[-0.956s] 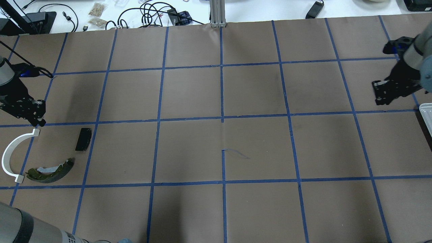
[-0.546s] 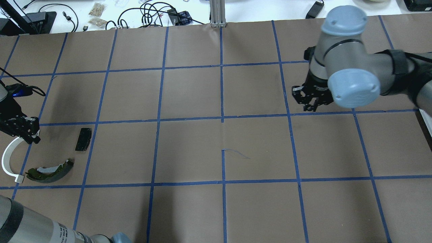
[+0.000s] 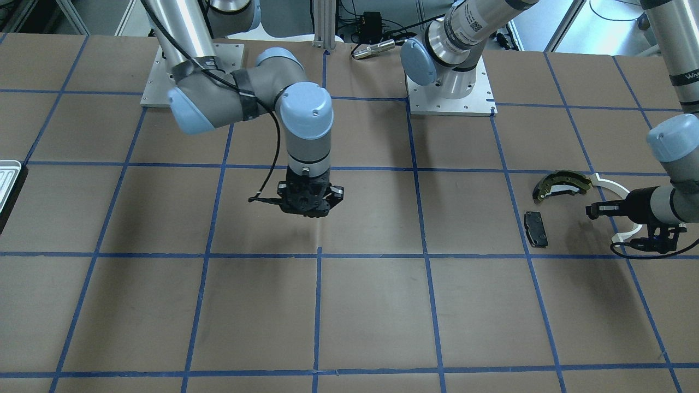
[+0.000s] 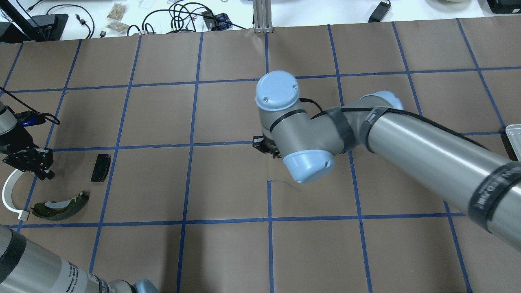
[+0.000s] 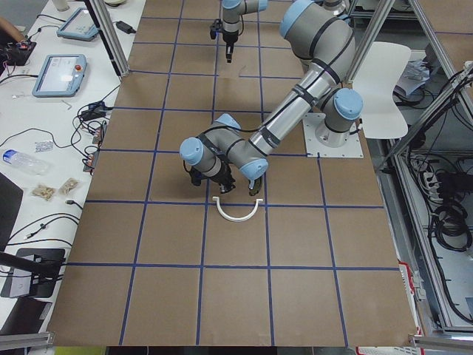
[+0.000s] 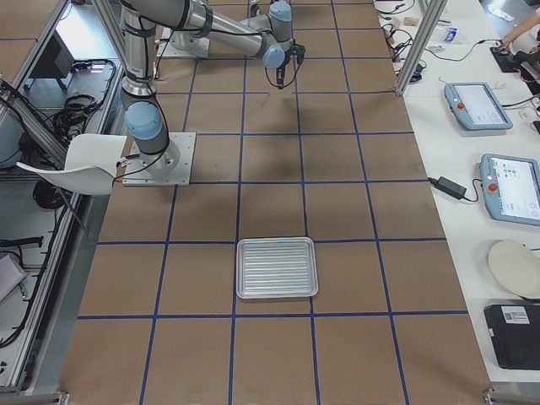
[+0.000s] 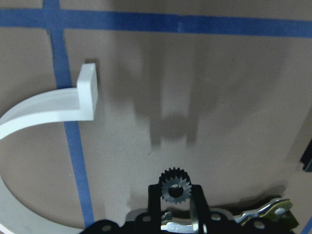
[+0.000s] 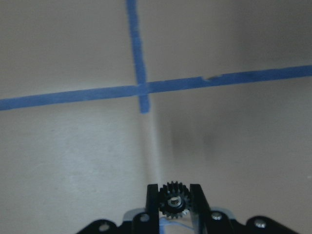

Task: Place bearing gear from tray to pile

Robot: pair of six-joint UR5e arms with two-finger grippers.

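Note:
My left gripper (image 4: 38,171) is shut on a small black toothed gear (image 7: 175,187) and hangs low over the pile, by the upper end of the white plastic arc (image 4: 9,195). The brass-and-dark brake shoe (image 4: 61,205) and the black brake pad (image 4: 100,167) lie beside it. My right gripper (image 3: 308,210) is over the table's middle, shut on a second small black gear (image 8: 174,200); its wrist hides it in the overhead view. The ribbed silver tray (image 6: 277,268) lies bare at the table's right end.
The table is brown paper with a blue tape grid (image 4: 268,142). My right arm (image 4: 407,142) stretches across the right half. Cables, pendants and an aluminium post (image 4: 262,16) sit beyond the far edge.
My right arm has swung from the tray side at the right edge to the table's middle. My left gripper has shifted a little toward the near edge, over the arc's end.

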